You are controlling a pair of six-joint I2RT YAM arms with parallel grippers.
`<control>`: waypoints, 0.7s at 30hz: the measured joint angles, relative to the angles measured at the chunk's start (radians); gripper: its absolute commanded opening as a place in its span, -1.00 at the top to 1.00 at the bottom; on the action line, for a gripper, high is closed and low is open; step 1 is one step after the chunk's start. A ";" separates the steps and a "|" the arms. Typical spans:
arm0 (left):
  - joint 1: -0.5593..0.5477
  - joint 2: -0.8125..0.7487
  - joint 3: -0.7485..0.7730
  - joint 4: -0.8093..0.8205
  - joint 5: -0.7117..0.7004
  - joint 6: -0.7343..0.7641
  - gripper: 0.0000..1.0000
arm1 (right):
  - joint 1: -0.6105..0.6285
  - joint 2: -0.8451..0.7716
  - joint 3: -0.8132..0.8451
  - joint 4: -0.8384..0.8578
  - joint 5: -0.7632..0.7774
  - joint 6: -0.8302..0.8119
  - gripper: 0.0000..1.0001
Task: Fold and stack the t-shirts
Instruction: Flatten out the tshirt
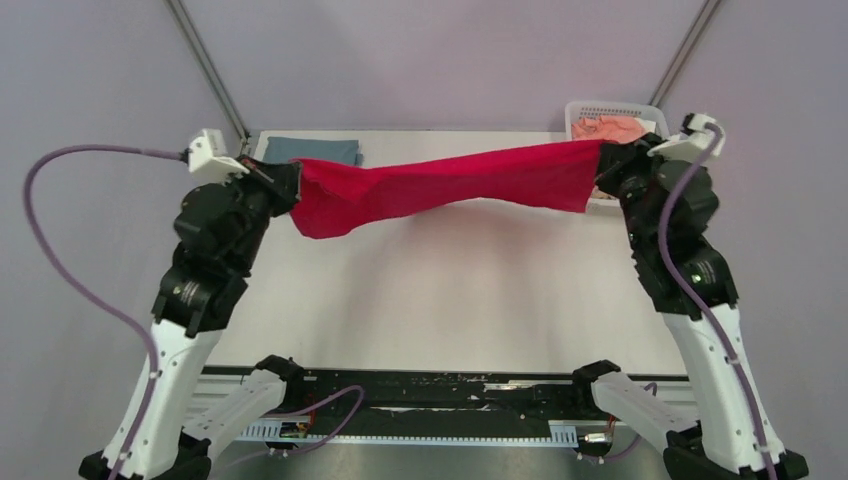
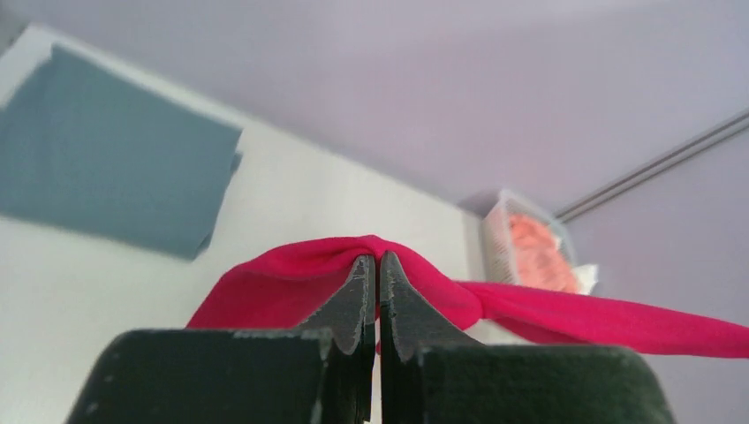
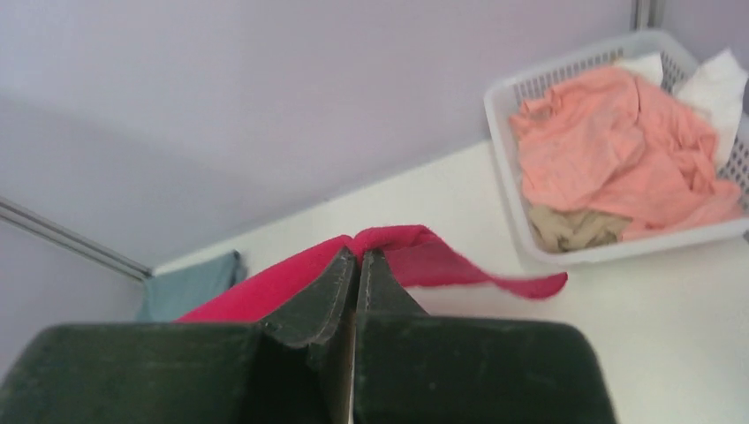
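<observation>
The crimson red t-shirt [image 1: 450, 185] hangs stretched in the air between both arms, above the far half of the table. My left gripper [image 1: 292, 185] is shut on its left end; in the left wrist view the cloth [image 2: 291, 283] bunches over the closed fingertips [image 2: 377, 262]. My right gripper [image 1: 603, 165] is shut on its right end, with the cloth [image 3: 424, 256] pinched at the fingertips [image 3: 358, 256]. The grey-blue t-shirt [image 1: 312, 150] lies folded flat at the far left of the table; it also shows in the left wrist view [image 2: 106, 150].
A white mesh basket [image 1: 580, 110] with salmon-pink and tan clothes stands at the far right corner, close behind my right gripper; it also shows in the right wrist view [image 3: 503, 141]. The white table [image 1: 450, 300] ends at a black rail near the arm bases.
</observation>
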 measured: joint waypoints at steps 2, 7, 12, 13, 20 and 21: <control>0.000 -0.031 0.080 -0.007 0.006 0.027 1.00 | 0.000 -0.055 0.045 0.008 -0.005 -0.019 1.00; 0.000 -0.056 0.319 -0.017 0.082 0.093 1.00 | 0.000 -0.138 0.166 0.012 -0.047 -0.061 1.00; 0.000 -0.060 0.515 -0.037 0.216 0.147 1.00 | 0.000 -0.177 0.280 0.000 -0.138 -0.076 1.00; 0.000 -0.060 0.544 -0.044 0.238 0.156 1.00 | 0.000 -0.185 0.294 -0.008 -0.159 -0.076 1.00; 0.000 -0.068 0.719 -0.097 0.327 0.203 1.00 | 0.000 -0.234 0.341 -0.080 -0.297 -0.067 1.00; 0.000 -0.074 0.729 -0.102 0.339 0.207 1.00 | 0.000 -0.242 0.341 -0.093 -0.308 -0.061 1.00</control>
